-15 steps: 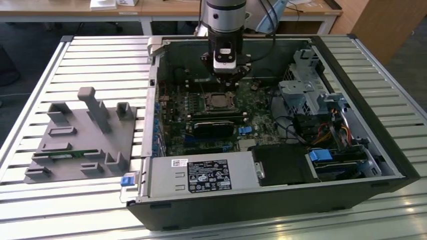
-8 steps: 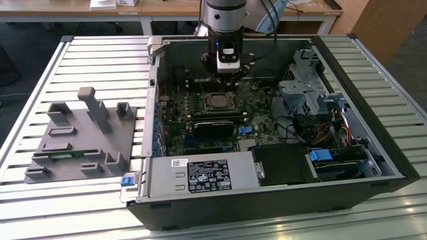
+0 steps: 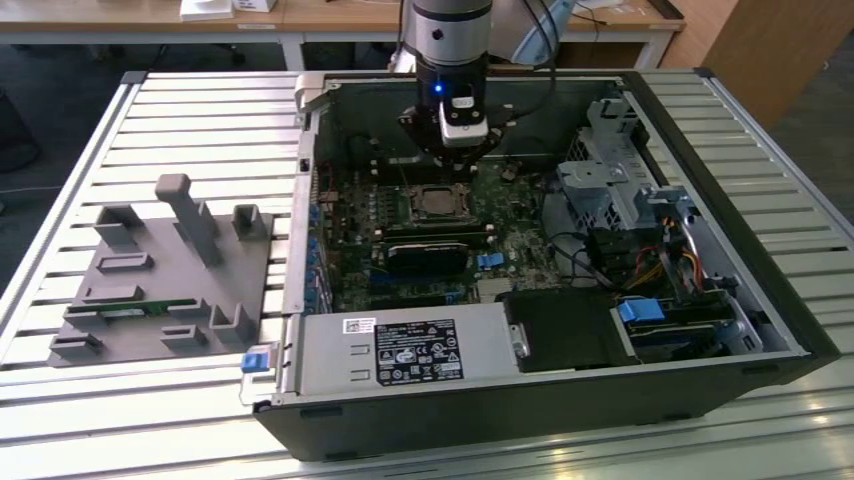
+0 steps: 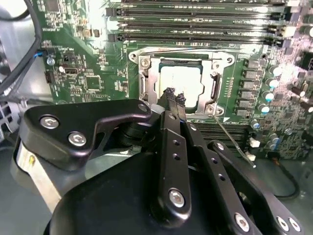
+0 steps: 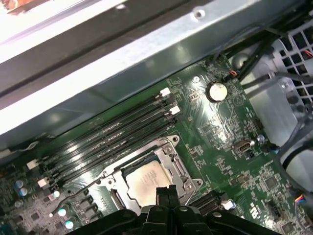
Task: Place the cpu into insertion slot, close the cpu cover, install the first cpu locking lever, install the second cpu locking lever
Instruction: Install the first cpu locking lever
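The cpu [image 4: 182, 81] [image 5: 146, 182], with a pale metallic face, lies in the insertion slot [image 3: 438, 203] on the green motherboard. Around the chip the silver cpu cover [image 4: 213, 87] [image 5: 172, 157] lies flat as a frame. A thin wire locking lever [image 4: 235, 143] [image 5: 73, 195] sticks out at a slant from one socket corner. Another thin lever [image 4: 171, 49] runs along the socket's edge beside the memory slots. My gripper [image 4: 174, 96] [image 5: 166, 192] [image 3: 455, 150] hovers just over the socket's edge, its black fingers shut together with nothing between them.
The board sits inside an open black computer case [image 3: 747, 360] on a slatted metal table [image 3: 200, 110]. Long memory slots [image 4: 195, 27] run beside the socket. A power supply [image 3: 400, 350], drive cages [image 3: 614, 180] and cables ring the board. A grey parts fixture [image 3: 160, 270] stands at the exterior view's left.
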Available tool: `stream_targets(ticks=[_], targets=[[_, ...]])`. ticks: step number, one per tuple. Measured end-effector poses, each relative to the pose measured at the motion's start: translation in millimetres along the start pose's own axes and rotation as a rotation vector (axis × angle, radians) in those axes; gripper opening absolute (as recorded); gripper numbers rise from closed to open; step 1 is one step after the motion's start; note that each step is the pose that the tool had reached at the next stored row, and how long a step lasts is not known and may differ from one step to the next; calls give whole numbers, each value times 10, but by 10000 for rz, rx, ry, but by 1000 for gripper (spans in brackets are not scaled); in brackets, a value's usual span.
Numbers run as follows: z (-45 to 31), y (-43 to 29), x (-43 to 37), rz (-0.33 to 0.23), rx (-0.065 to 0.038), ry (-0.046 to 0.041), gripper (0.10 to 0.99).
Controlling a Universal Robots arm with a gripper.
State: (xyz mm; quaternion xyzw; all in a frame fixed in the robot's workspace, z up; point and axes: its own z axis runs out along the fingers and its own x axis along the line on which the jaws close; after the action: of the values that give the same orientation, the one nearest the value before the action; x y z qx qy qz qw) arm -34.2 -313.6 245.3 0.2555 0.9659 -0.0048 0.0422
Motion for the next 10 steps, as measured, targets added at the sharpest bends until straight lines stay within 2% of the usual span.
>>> stream_targets(ticks=[10], targets=[[0, 0, 0, -1213, -102, 15, 122]])
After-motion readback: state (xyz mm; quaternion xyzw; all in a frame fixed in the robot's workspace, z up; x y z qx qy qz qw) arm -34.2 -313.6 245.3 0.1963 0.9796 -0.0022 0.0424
